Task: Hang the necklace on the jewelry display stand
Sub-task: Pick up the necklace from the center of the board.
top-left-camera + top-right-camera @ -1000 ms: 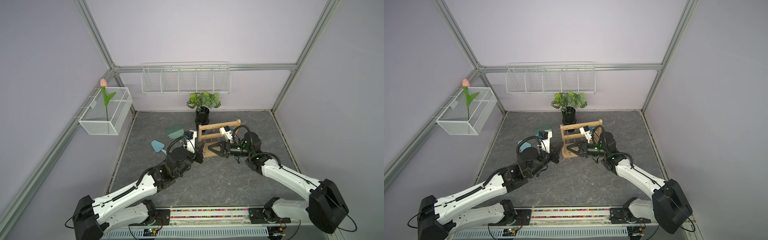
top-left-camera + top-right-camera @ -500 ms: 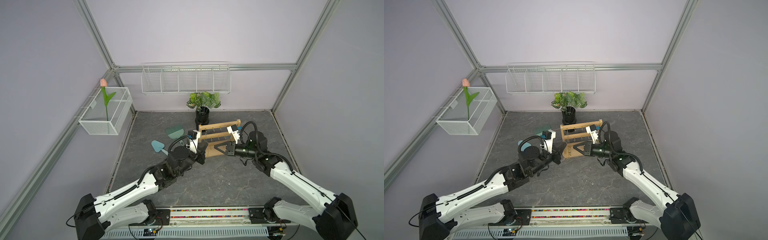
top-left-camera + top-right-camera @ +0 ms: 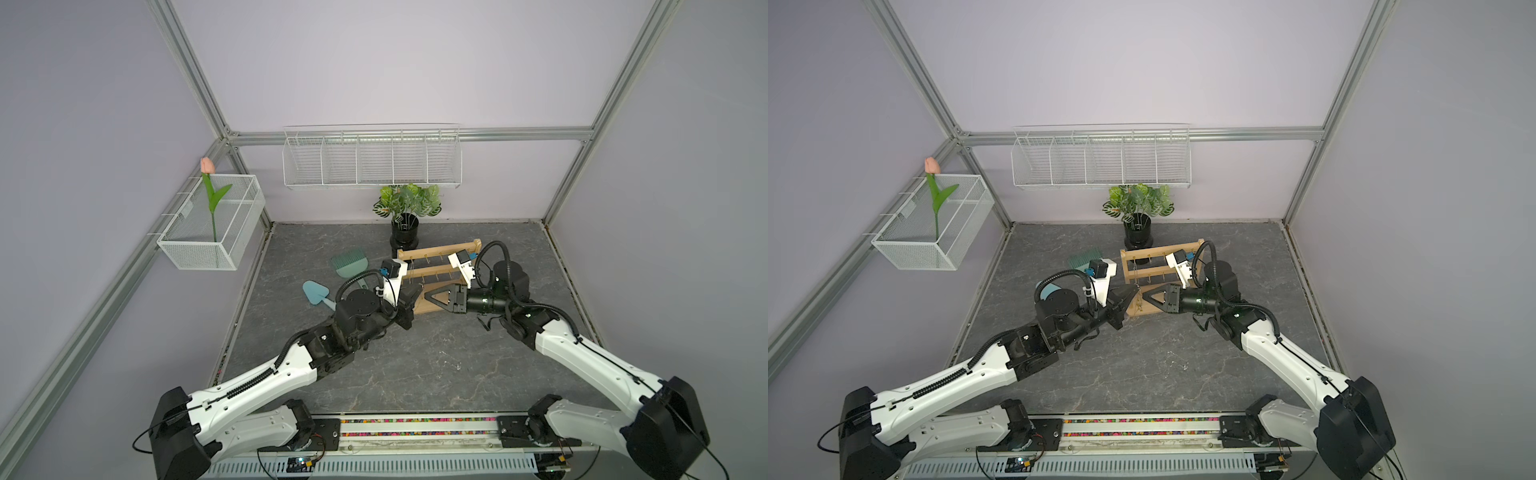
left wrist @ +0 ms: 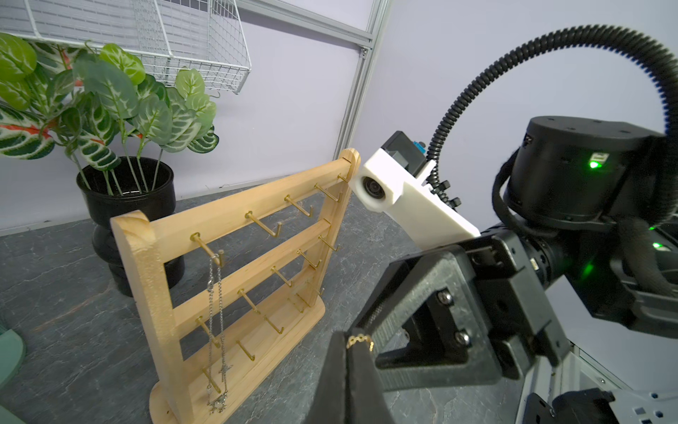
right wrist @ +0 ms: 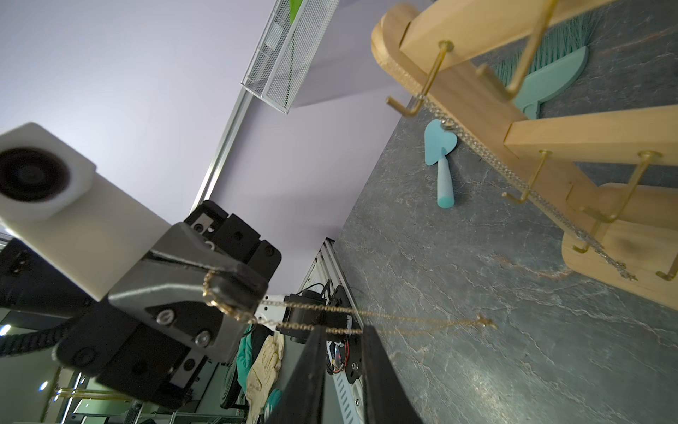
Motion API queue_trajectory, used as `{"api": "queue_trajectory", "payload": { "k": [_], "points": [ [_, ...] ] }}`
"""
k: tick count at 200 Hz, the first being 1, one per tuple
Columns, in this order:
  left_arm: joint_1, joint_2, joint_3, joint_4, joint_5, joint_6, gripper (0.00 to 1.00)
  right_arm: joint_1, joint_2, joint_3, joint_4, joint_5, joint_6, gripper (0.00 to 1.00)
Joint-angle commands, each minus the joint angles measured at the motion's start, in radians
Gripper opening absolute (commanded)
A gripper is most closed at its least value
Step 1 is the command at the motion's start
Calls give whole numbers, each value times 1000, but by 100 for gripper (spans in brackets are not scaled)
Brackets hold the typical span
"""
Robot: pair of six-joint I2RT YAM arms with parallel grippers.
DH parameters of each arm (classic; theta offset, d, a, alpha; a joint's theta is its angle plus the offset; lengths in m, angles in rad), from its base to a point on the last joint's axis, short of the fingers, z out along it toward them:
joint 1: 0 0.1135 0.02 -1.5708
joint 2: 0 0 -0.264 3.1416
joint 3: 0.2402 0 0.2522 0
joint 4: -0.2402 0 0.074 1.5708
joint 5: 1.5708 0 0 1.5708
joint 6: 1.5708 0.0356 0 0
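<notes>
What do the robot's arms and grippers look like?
The left arm and right arm have white shells, black joints and black bases. A ribbed black cable loops over each wrist, beside a white camera block. The left gripper and right gripper have dark triangular fingers with screws. Green lights glow on the right wrist.

Matt wooden stand (image 4: 146,279), shiny gold-metal necklace (image 4: 361,339)

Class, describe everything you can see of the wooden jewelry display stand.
The jewelry display stand is light wood: two uprights, three crossbars with rows of gold hooks, a flat oblong base. It stands upright on the tabletop, near the black plant pot. A silver chain hangs from a top-bar end hook.
</notes>
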Motion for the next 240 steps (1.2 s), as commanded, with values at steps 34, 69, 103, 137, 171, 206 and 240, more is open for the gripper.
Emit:
{"api": "queue_trajectory", "payload": {
  "k": [34,69,103,137,171,206,240],
  "points": [
    [4,22,45,5,38,42,0,-3,18,27,90,-72,-12,24],
    [4,28,53,4,42,42,0,-3,4,28,54,-79,-40,25],
    [4,29,60,5,66,49,0,-3,16,36,37,-79,-51,25],
    [4,20,59,1,87,53,0,-3,31,43,46,-77,-47,25],
    [4,5,57,1,92,58,0,-4,40,50,49,-75,-45,26],
    [4,-1,56,6,88,58,0,0,48,47,59,-75,-42,26],
    [4,-8,56,25,86,52,0,11,55,32,68,-62,-43,28]
  ]
}}
